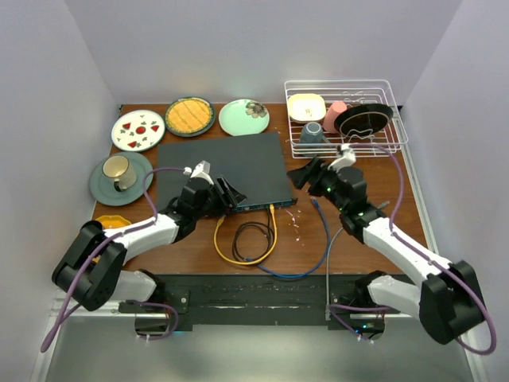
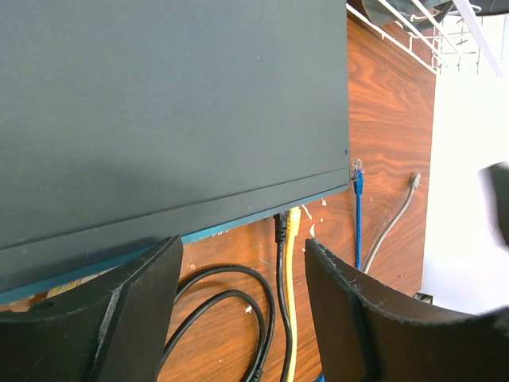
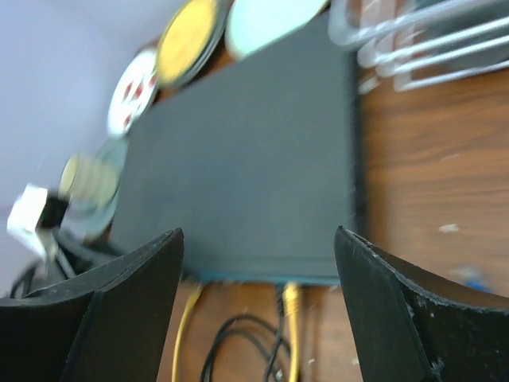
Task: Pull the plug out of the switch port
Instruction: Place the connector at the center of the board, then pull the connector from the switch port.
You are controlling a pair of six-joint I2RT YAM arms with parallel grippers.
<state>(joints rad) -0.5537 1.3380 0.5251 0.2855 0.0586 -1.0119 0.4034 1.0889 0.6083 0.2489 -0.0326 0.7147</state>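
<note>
The switch [image 1: 223, 163], a flat dark-grey box with a thin blue front edge [image 1: 258, 206], lies mid-table. A yellow plug [image 2: 293, 222] and a black plug [image 2: 280, 227] sit side by side in its front ports. A blue plug [image 2: 357, 170] lies loose on the wood just off the switch's right front corner, apart from the ports [image 1: 316, 204]. My left gripper [image 1: 228, 193] [image 2: 242, 318] hovers open over the switch's front edge, holding nothing. My right gripper [image 1: 305, 173] [image 3: 258, 310] is open and empty, right of the switch, facing its front edge in a blurred view.
Yellow, black and blue cables [image 1: 246, 243] coil on the wood in front of the switch; a grey cable [image 2: 394, 219] lies right of the blue one. Three plates [image 1: 189, 116] stand behind the switch, a cup on a saucer [image 1: 119, 175] at left, a dish rack [image 1: 343, 119] at back right.
</note>
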